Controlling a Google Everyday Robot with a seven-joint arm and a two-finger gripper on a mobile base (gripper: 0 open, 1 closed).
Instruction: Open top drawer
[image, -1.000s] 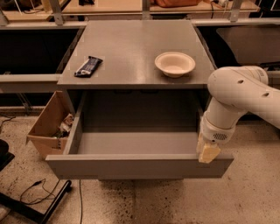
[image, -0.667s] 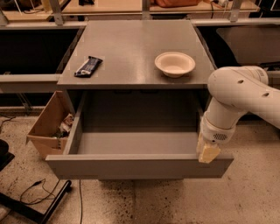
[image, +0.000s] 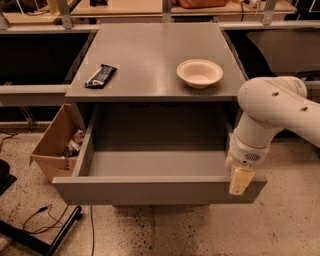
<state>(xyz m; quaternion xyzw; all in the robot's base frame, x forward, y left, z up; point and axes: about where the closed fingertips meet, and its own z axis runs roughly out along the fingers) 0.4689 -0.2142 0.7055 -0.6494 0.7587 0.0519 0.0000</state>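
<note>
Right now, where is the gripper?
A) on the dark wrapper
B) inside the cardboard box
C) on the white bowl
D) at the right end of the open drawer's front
D: the gripper is at the right end of the front of the top drawer, which stands pulled out.

The robot's white, rounded arm (image: 272, 100) reaches in from the right edge of the view, bends at a bulbous elbow and drops steeply to its wrist (image: 248, 150). Below it, the cream-coloured two-finger gripper (image: 239, 180) points straight down, low and right of centre.
</note>
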